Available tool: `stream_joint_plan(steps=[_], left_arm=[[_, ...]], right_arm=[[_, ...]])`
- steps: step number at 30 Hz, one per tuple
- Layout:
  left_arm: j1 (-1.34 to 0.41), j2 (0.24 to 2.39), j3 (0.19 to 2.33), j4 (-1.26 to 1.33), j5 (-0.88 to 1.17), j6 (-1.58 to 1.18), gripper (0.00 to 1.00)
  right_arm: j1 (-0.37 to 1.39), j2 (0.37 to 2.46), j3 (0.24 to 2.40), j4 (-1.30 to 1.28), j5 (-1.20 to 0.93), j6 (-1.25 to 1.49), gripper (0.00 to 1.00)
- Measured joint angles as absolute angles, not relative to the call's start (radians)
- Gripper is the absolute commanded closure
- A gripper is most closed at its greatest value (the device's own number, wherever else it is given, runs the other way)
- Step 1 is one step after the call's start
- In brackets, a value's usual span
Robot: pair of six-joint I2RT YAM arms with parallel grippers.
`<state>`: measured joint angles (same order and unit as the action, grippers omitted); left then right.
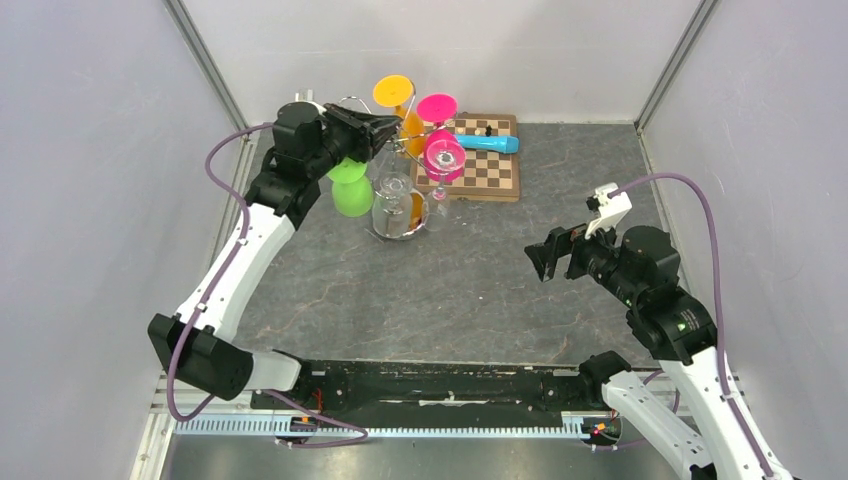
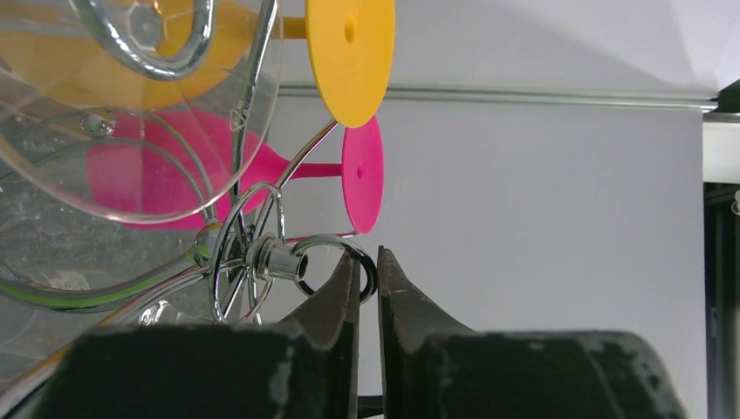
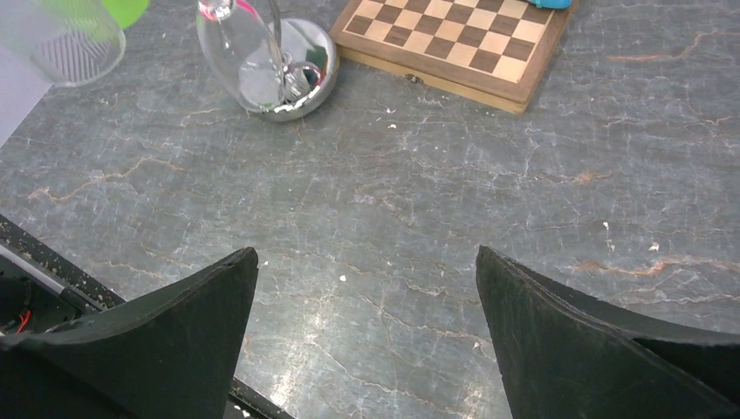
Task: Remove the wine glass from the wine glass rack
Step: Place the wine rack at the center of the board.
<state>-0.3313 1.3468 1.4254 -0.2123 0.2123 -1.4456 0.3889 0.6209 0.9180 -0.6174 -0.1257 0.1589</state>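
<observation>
While every wine glass [image 1: 352,195] hangs on the wine glass rack [image 3: 318,74] at 12 o'clock, nothing's off. I read the left gripper [image 2: 368,262] as pinching its top loop; right gripper [image 3: 366,253] gaping, empty, 4 o'clock.

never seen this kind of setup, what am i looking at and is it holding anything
Two robot arms are bolted at a table's near edge. The wide picture looks down from above; the other two come from wrist cameras, so the dark wedges are each arm's own fingers. On the table: a wine glass rack hung with coloured and clear glasses, and a chessboard with a blue object on it. The left gripper, almost shut, is at the rack's top loop; whether it pinches it is unclear. The right gripper hovers wide open, empty.
</observation>
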Motion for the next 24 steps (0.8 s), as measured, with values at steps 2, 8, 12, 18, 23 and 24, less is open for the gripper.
stream_joint_plan(steps=[2,8,12,18,23,24], left_arm=[[-0.36,1.347,1.42,-0.211,0.204,-1.445,0.98],[-0.417,1.348,1.419,-0.208,0.185,-1.445,0.98],[-0.45,1.348,1.419,-0.208,0.179,-1.444,0.98],[-0.496,1.348,1.419,-0.208,0.157,-1.441,0.98],[-0.539,1.348,1.416,-0.208,0.138,-1.439,0.98],[-0.545,1.348,1.416,-0.208,0.135,-1.439,0.98]], right_arm=[[0.389,0.621,0.93,-0.622,-0.121,0.154,0.02],[0.389,0.619,0.95,-0.637,-0.099,0.138,0.02],[0.389,0.609,0.95,-0.656,-0.071,0.136,0.02],[0.389,0.607,0.982,-0.68,-0.025,0.132,0.02],[0.389,0.612,1.02,-0.701,0.025,0.13,0.02],[0.389,0.614,1.028,-0.707,0.035,0.13,0.02]])
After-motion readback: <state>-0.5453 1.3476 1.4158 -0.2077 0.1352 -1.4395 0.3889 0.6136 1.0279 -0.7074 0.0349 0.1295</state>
